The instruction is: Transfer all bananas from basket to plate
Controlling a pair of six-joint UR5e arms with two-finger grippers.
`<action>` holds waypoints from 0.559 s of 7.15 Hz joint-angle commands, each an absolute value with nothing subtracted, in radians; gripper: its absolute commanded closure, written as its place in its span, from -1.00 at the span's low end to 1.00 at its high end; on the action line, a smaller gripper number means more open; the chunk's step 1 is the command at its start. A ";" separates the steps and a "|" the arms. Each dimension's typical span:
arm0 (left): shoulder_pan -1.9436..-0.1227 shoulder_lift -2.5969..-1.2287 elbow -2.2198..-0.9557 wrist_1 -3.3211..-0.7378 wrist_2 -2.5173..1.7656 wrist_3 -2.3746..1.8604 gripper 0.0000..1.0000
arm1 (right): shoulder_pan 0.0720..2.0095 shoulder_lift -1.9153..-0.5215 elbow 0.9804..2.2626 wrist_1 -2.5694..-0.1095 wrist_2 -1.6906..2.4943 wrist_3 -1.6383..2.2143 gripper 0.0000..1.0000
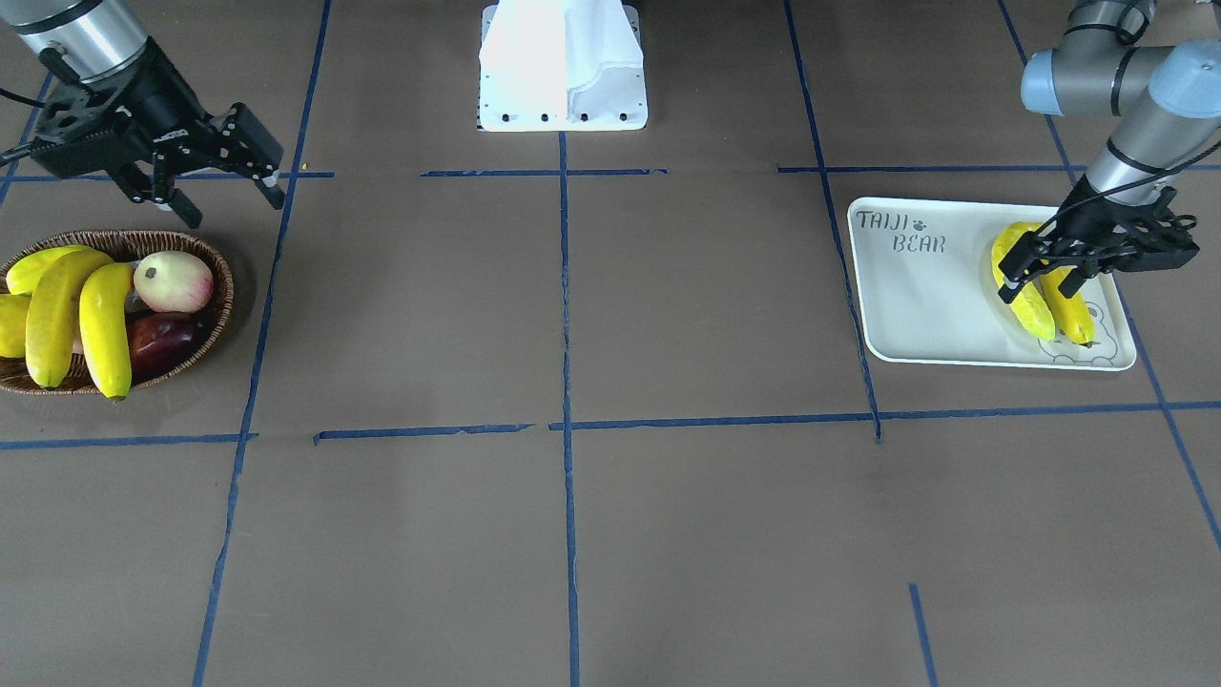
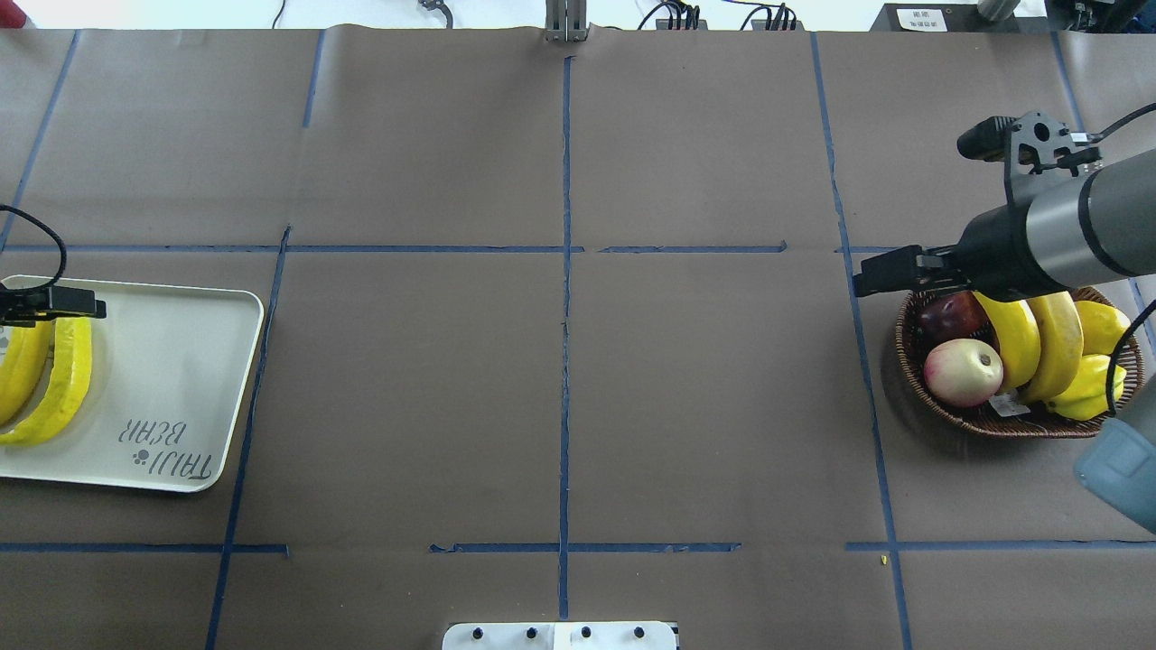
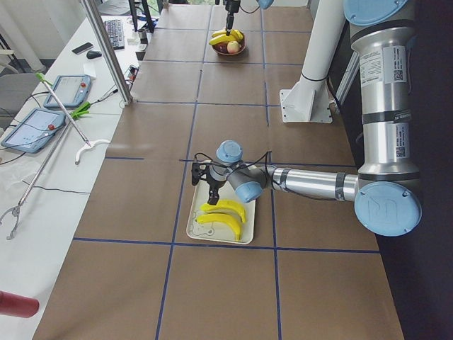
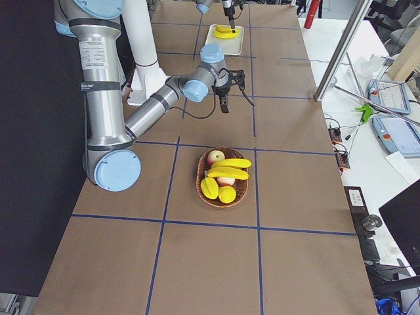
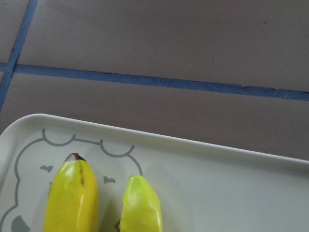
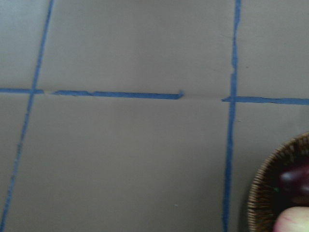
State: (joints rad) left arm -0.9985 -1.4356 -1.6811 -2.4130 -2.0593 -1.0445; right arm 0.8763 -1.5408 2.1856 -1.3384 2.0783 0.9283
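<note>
Brown table (image 1: 572, 534) bears two bananas (image 1: 1035, 315) on the plate (image 1: 925, 305), two in the basket (image 1: 221, 291).

The left tool (image 1: 1043, 282) hangs low, jaws spread; the right tool (image 1: 234, 208) hovers tilted, jaws likewise apart.

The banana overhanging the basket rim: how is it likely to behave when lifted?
The banana looks smooth and glossy, so it may slip in a narrow pinch. Long and curved, it would probably swing if gripped off-centre. It lies on other fruit in the basket, so the apple beside it might shift.
</note>
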 commanded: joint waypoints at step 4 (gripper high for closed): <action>-1.086 -1.503 -1.704 -2.388 -2.171 -1.052 -0.99 | 1.040 -1.867 2.004 -1.132 2.151 0.480 -1.00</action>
State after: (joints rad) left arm -1.0871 -1.4927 -1.7035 -2.3948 -2.1704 -1.0513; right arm 1.0300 -1.8479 2.0867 -1.1998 2.1475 0.5087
